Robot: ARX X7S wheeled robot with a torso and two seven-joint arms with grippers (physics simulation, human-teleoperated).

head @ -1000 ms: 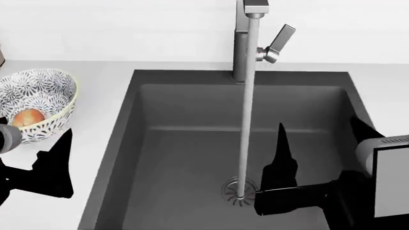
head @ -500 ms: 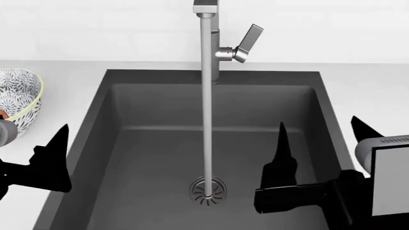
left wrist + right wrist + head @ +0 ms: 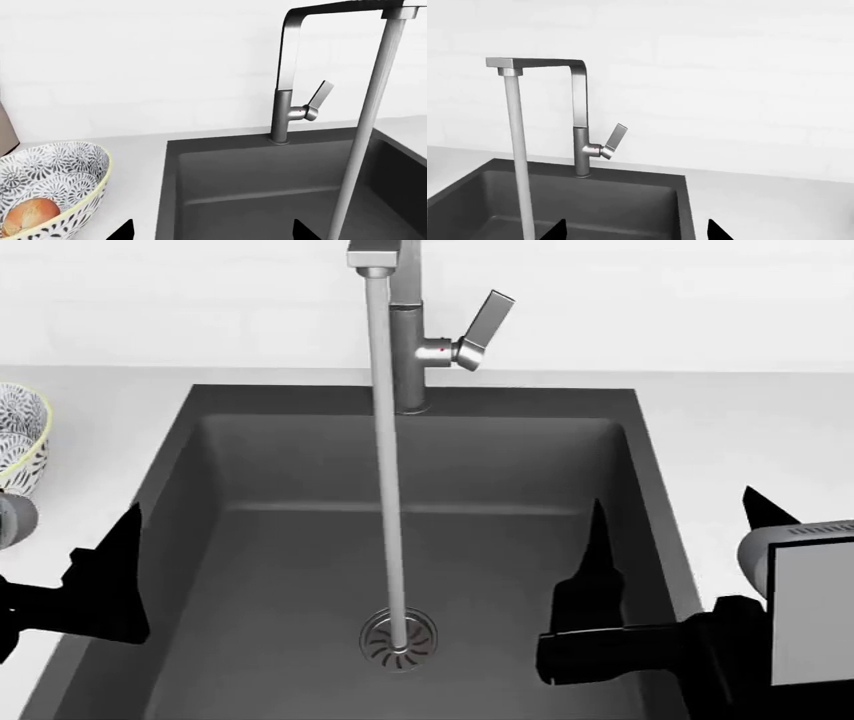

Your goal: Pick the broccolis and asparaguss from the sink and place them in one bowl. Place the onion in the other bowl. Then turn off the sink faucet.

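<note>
Presently: sink (image 3: 267, 570) holds no vegetables; onion (image 3: 30, 214) in patterned bowl (image 3: 60, 170); faucet (image 3: 407, 340) running; both jaws apart, holding nothing.

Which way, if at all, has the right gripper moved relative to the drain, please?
Yes: the right gripper has shifted rightward, away from the drain, toward the right wall of the sink.

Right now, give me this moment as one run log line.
sink: no produce | onion: in patterned bowl | faucet: running | left gripper: open | right gripper: open
</note>
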